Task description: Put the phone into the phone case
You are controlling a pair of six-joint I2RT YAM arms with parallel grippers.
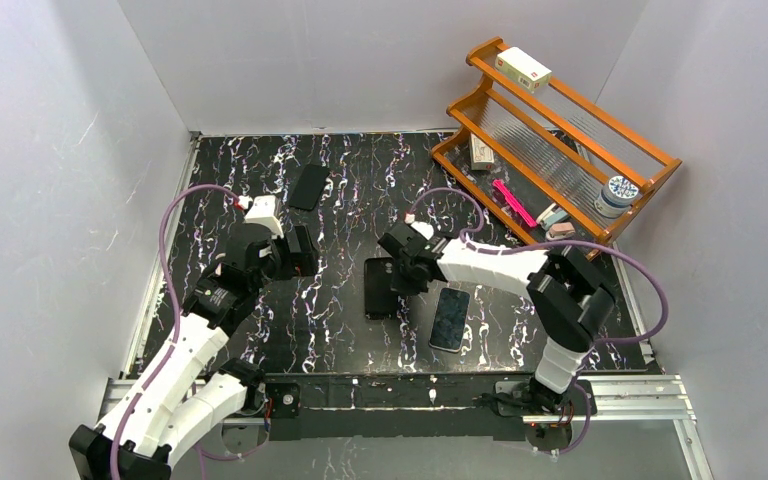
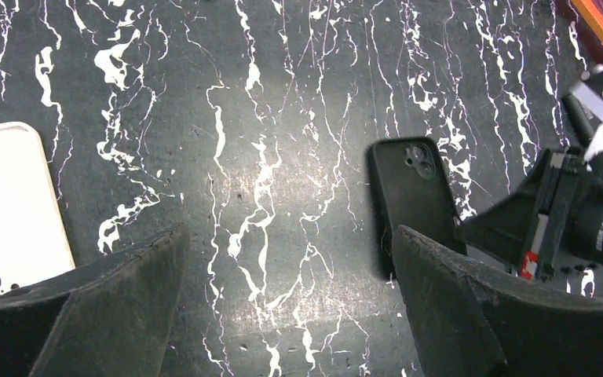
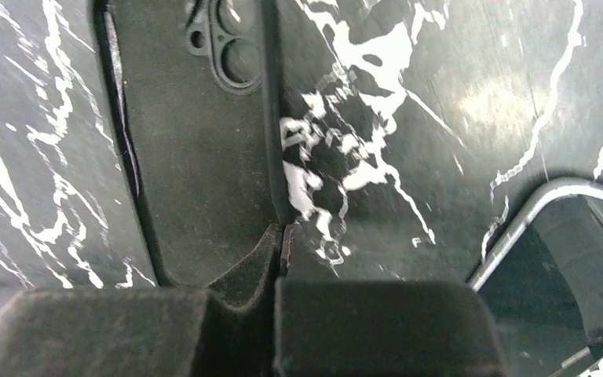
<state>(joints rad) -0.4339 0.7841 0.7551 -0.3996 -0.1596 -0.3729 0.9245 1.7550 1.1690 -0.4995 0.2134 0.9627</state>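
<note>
phone case (image 1: 378, 300): black, flat on the table (image 1: 340, 220) about mid-table, slightly toward the near edge. long side runs near-to-far. camera cutout ring at its far end, raised rim all round, matte inner face looks to be up
phone (image 1: 450, 318): dark screen up, thin light metal rim, rounded corners. lies just right of the case, toward the near edge, slightly tilted. apart from the case, not in it
right gripper (image 3: 283, 239): fingers pressed together on the case's right side wall, one finger inside the rim and one outside (wall pinched between them). can't tell if the case is lifted at all
left gripper (image 2: 287, 232): jaws wide apart, nothing between them, over bare table left of the case
rack (image 1: 650, 145): orange wooden shelf rack in the far right corner, leaning back
rack contents: white box (image 1: 523, 68) with red marking on the top shelf, round tin (image 1: 617, 193) at the right end, pink stick-like item (image 1: 513, 202) and a few small packets on the lower shelf (too small to name)
black flat item (image 1: 308, 186): phone-sized, near the far edge, left of centre
white flat thing (image 2: 8, 204): rounded corners, at the left edge of the left wrist view only
</note>
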